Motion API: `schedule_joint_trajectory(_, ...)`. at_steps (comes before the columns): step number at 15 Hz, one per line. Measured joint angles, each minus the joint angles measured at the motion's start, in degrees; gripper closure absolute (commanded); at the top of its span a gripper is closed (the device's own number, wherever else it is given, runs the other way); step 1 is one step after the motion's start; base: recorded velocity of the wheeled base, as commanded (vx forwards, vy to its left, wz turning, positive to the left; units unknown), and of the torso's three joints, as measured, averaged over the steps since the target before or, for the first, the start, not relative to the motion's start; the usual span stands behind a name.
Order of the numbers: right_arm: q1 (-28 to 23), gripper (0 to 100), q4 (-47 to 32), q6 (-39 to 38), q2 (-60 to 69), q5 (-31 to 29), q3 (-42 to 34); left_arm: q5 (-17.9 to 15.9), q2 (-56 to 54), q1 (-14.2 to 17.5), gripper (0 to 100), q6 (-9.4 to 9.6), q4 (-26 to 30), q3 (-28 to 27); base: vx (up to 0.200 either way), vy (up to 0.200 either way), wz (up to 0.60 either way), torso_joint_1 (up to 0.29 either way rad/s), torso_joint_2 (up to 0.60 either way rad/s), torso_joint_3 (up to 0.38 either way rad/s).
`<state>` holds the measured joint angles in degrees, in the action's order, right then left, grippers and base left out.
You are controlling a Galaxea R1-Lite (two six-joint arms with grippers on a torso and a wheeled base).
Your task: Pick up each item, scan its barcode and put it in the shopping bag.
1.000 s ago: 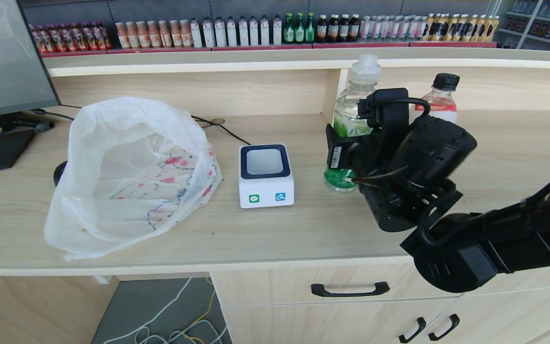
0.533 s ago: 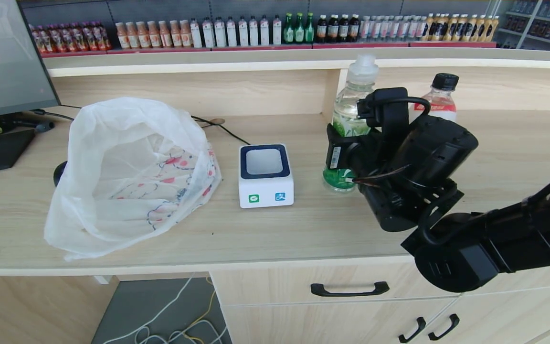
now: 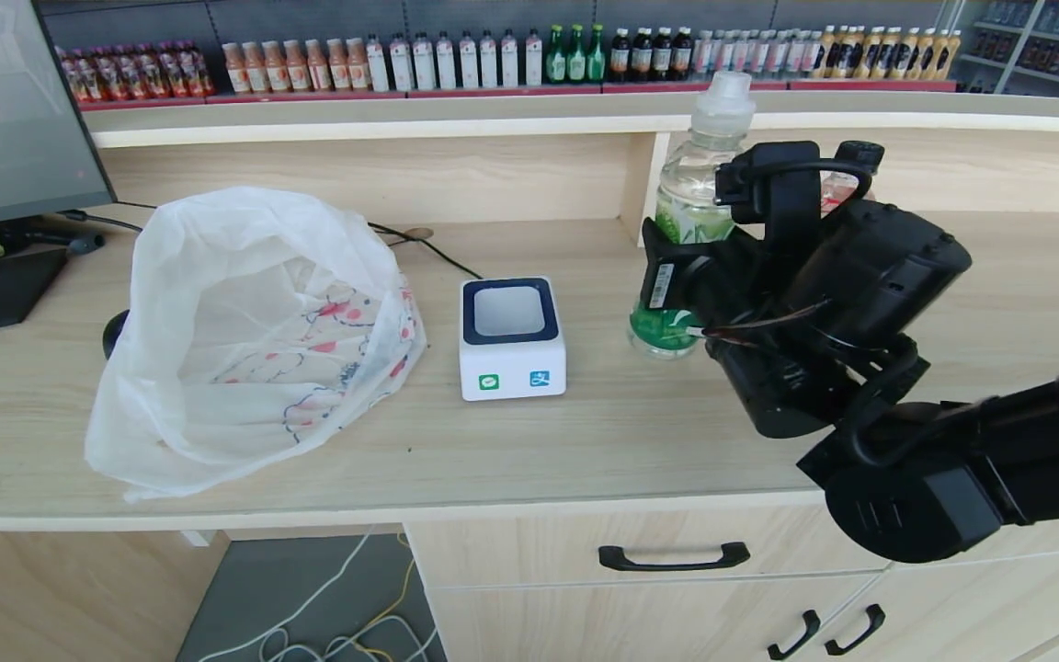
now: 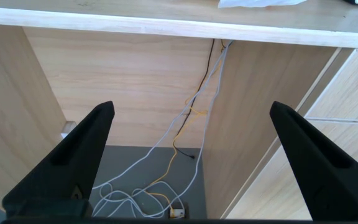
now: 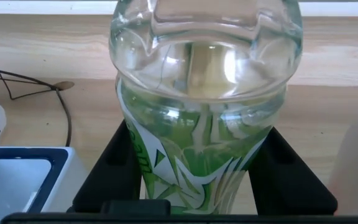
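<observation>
Evidently the pick-up step is in hand for the first item. The right gripper (image 3: 677, 287) is clenched around the lower green-labelled body of the clear plastic bottle with a white cap (image 3: 693, 198), which stands upright at the right of the light wooden counter (image 3: 585, 441). Whether its base has cleared the wood cannot be told. From the right wrist, the black fingers (image 5: 122, 163) press on either side of the label, with the liquid-filled shoulder of the bottle (image 5: 204, 74) above them.

The white box-shaped scanner with a dark blue-framed window (image 3: 511, 336) sits just to the left of the bottle. The translucent white plastic shopping bag (image 3: 254, 340) lies farther left, its mouth open towards the near side. A second bottle with a black cap (image 3: 859, 154) stands behind the arm at the far right.

The left gripper (image 4: 191, 109) hangs below the counter's near edge, fingers spread wide and holding nothing.

Next, I judge, the bottle must be carried left over the scanner window and turned so that its barcode faces down. The barcode's side is not visible.
</observation>
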<state>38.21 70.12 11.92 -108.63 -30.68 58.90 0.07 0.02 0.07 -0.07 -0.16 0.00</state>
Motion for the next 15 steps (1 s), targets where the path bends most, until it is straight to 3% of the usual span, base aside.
schedule_joint_trajectory(7,4.92,100,-0.09,0.17,6.67,-0.71,-3.69,0.0,0.0,0.0,0,0.02,0.0,0.0,0.0,0.0,0.0,0.0,0.0,0.0)
schedule_joint_trajectory(15,5.78,100,-0.11,-0.21,21.53,1.4,-23.02,0.0,0.0,0.0,0,0.0,0.0,0.0,0.0,0.0,0.0,0.0,0.0,0.0)
